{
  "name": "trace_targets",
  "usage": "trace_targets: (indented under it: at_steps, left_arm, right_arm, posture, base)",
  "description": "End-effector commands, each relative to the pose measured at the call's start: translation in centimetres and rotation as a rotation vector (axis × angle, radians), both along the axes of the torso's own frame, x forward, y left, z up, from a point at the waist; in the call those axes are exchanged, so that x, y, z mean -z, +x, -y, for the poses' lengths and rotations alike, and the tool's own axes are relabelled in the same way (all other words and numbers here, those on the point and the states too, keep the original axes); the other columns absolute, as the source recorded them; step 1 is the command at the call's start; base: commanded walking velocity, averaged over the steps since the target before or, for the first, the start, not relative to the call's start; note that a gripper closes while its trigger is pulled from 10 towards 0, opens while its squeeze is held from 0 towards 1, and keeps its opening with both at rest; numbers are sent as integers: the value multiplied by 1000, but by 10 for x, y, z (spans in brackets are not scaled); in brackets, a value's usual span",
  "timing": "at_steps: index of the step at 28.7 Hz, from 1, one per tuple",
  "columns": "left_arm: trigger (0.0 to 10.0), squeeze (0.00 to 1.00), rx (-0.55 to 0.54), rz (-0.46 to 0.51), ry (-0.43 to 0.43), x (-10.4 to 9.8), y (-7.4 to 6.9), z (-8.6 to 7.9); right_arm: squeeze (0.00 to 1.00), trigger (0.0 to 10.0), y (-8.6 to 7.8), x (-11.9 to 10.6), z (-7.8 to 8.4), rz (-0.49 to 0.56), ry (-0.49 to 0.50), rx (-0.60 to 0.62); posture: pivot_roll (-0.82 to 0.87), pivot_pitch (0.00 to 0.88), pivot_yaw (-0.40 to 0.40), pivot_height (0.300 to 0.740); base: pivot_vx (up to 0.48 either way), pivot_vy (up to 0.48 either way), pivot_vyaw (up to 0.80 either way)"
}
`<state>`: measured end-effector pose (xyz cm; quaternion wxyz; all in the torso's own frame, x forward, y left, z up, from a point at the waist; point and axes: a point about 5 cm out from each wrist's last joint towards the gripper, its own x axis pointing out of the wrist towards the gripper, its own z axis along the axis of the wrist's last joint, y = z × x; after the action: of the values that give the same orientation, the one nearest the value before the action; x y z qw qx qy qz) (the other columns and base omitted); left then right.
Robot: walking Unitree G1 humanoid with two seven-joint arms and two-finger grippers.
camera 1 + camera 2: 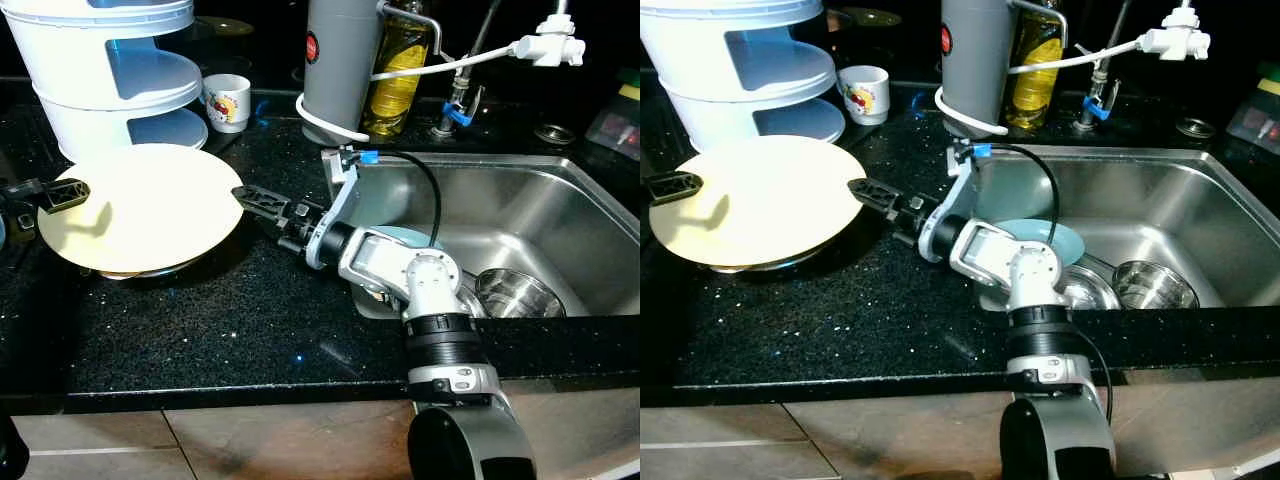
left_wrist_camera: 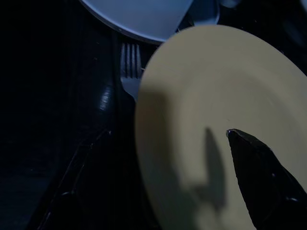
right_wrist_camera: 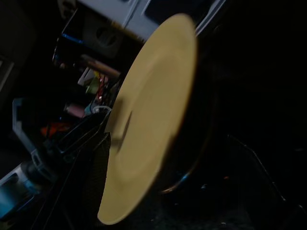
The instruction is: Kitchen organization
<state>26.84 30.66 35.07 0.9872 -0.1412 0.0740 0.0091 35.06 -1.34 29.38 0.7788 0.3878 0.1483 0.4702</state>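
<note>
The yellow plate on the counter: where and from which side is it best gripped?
The yellow plate lies flat on the black counter, on something underneath, so only its thin rim is grippable. Pinch the rim edge-on, one finger above and one below. The right hand meets the sink-side rim and the left hand the opposite rim, so come in level from either side.

One yellow plate [image 1: 150, 205], one mug [image 1: 227, 102], one fork [image 2: 129, 67], one oil bottle [image 1: 398, 70], two steel bowls [image 1: 1154, 284], one blue plate [image 1: 1065, 240]
</note>
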Motion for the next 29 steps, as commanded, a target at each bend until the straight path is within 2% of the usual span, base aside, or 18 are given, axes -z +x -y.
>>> trace_targets:
  at_steps: [1,5,8,9,10,11,12,26,29]
  left_arm:
    - [10000,0,23,-10,3,3,2,5]
    - [10000,0,48,-7,1,5,5,11]
    - [10000,0,54,-2,2,5,6,13]
    - [10000,0,55,-1,2,5,6,13]
    - [10000,0,56,0,2,5,6,14]
    - [10000,0,56,0,2,5,6,14]
    - [10000,0,56,1,3,5,6,14]
    - [10000,0,49,7,14,4,6,12]
    - [10000,0,39,39,29,-1,6,12]
  right_arm:
    - [0,10000,-4,0,-9,4,-24,-34]
    - [0,10000,-8,-1,-22,0,-17,-61]
    - [0,10000,-8,-4,-24,-3,2,-66]
    - [0,9725,-8,-5,-25,-3,12,-70]
    - [0,6784,-9,-6,-26,-3,17,-73]
    - [0,2824,-9,-7,-26,-2,21,-75]
    - [0,0,-9,-8,-26,0,26,-77]
    - [0,0,-10,-10,-25,-10,51,-78]
    - [0,0,-9,-11,-24,-18,67,-75]
  posture:
    - [46,214,-82,740]
    - [46,212,-82,740]
    - [49,209,-83,740]
    - [48,208,-83,740]
    - [48,208,-83,740]
    - [48,208,-83,740]
    - [48,208,-83,740]
    - [46,203,-80,740]
    - [46,205,-81,740]
  base:
    - [0,0,0]
    - [0,0,0]
    - [0,0,0]
    - [0,0,0]
    - [0,0,0]
    - [0,0,0]
    - [0,0,0]
    - [0,0,0]
    - [0,0,0]
